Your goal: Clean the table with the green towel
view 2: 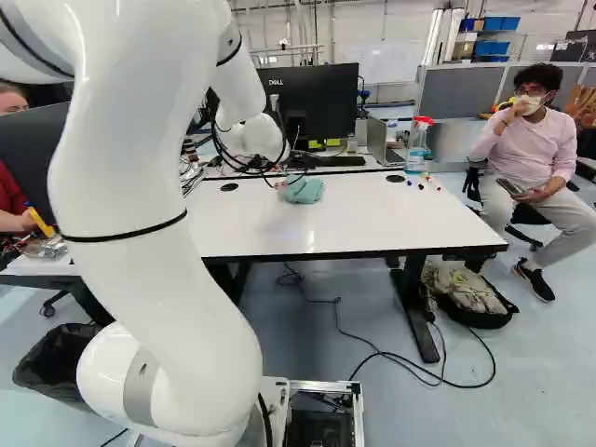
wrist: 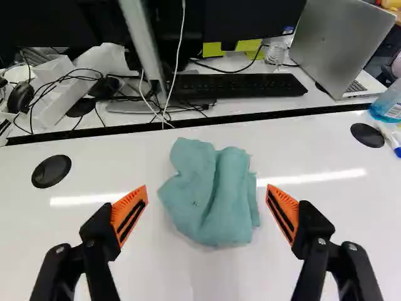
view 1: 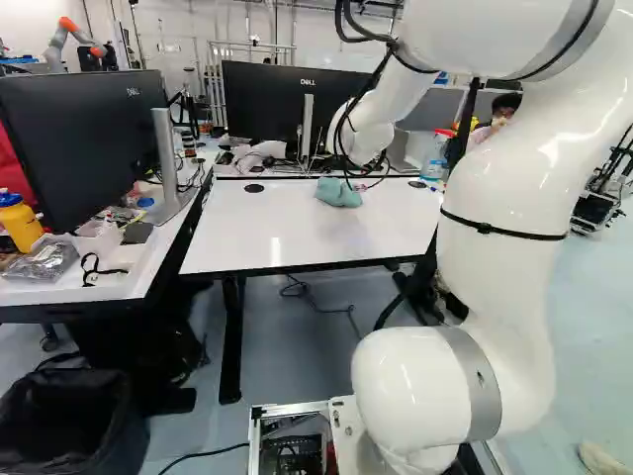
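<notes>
In the right base view a bit of my gripper [view 2: 279, 183] shows under the wrist, at the left side of the towel [view 2: 303, 190]. The wrist view has the gripper [wrist: 207, 190] wide open, its orange pads far apart. Ahead of and between the fingers lies the green towel [wrist: 210, 200], crumpled in a loose heap, with white tabletop visible between it and each pad. The towel rests on the white table [view 1: 247, 237], toward its far edge. Neither finger appears to touch it.
A spray bottle [view 2: 416, 149] and small coloured items [view 2: 426, 182] are at the table's far right. Beyond the far edge are a keyboard [wrist: 244, 86], laptop [wrist: 341, 47], cables and monitors. A side desk [view 1: 119, 282] adjoins on the left. Another robot [view 1: 71, 38] stands far back.
</notes>
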